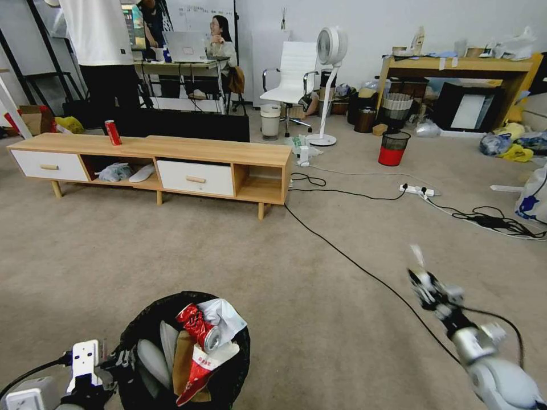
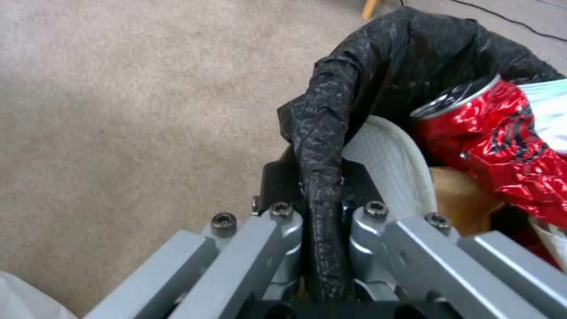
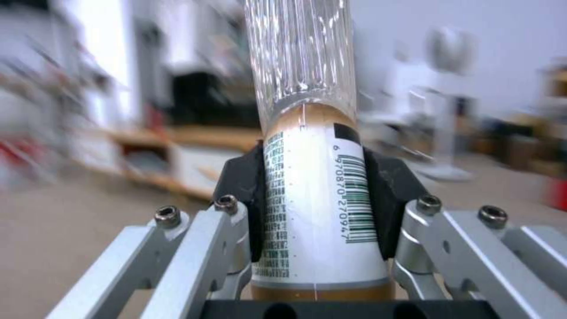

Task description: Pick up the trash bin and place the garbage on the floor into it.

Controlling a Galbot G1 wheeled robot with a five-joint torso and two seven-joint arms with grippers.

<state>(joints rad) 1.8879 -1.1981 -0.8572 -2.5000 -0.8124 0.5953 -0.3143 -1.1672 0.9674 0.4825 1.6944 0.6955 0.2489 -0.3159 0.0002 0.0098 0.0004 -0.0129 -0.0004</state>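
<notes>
1. While my left gripper (image 2: 322, 195) sits low at my left side, its jaws are clenched on the rim of the bin (image 1: 142, 324), pinching the black liner (image 2: 331, 133) between them.
2. The bin is close in front of me, above the carpet floor (image 1: 228, 256), with its rim at my left jaws.
3. Inside the bin lie a crushed red can (image 1: 199, 327), a pale tissue (image 1: 225, 316), a red-white packet (image 1: 199, 364) and a brown bag (image 1: 181, 359), piled against each other; a white curved piece (image 2: 393, 164) rests just inside the rim by my jaws.
4. My right gripper (image 3: 319, 195) is held out low at my right, well apart from the bin, above bare floor.
5. Its jaws are grasping a clear bottle (image 3: 310, 177) around the labelled part, barcode facing the wrist camera, the clear ribbed part sticking out beyond the jaws.
6. A black cable (image 1: 353, 262) crosses the floor between my two arms.
</notes>
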